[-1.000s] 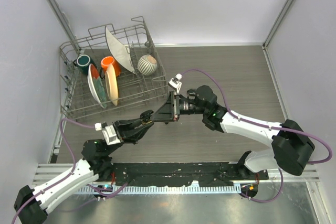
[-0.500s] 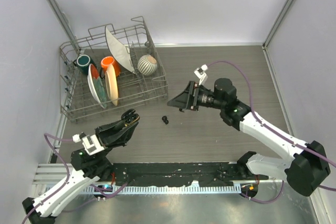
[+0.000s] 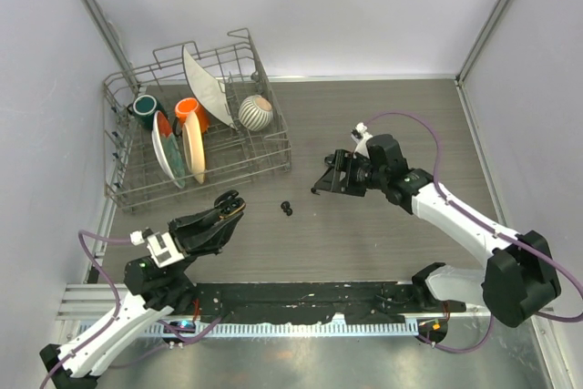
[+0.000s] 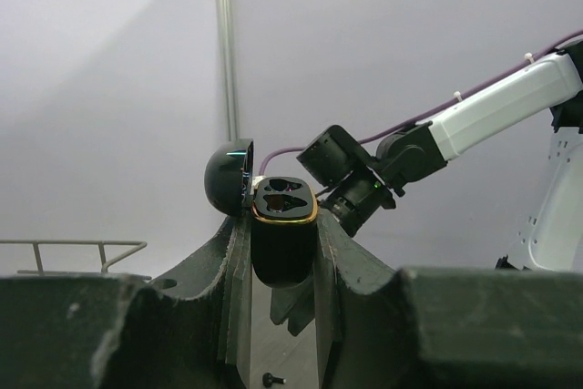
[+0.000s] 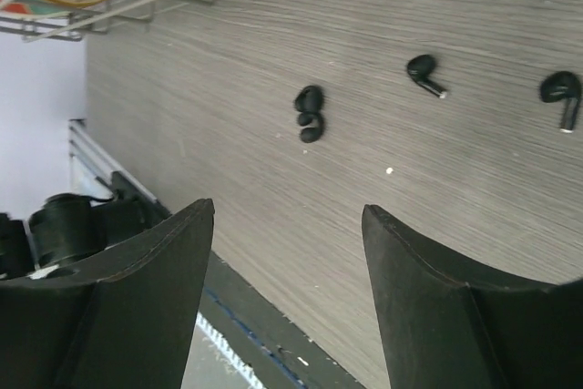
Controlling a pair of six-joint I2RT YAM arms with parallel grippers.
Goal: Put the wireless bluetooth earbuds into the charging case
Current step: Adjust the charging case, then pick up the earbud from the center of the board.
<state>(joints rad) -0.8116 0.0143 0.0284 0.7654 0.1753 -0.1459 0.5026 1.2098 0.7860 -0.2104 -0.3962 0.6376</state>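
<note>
My left gripper [image 3: 228,204] is shut on an open black charging case [image 4: 283,232] with a gold rim, and holds it above the table. Its lid [image 4: 228,178] is hinged back to the left, and two dark slots show on top. Tiny black earbuds [image 3: 288,209] lie on the table between the arms. The right wrist view shows them as a small clump [image 5: 310,116], and it shows two single earbuds with stems [image 5: 424,71] [image 5: 560,91] further right. My right gripper [image 3: 321,183] is open and empty above the table, just right of the clump.
A wire dish rack [image 3: 264,166] with plates, cups and a striped bowl stands at the back left. The black base rail [image 3: 301,302] runs along the near edge. Grey walls close in the sides and the back.
One second ago both grippers met at the table's middle. The left arm has pulled back slightly with the case. The right gripper has drawn back right and tilted down.
</note>
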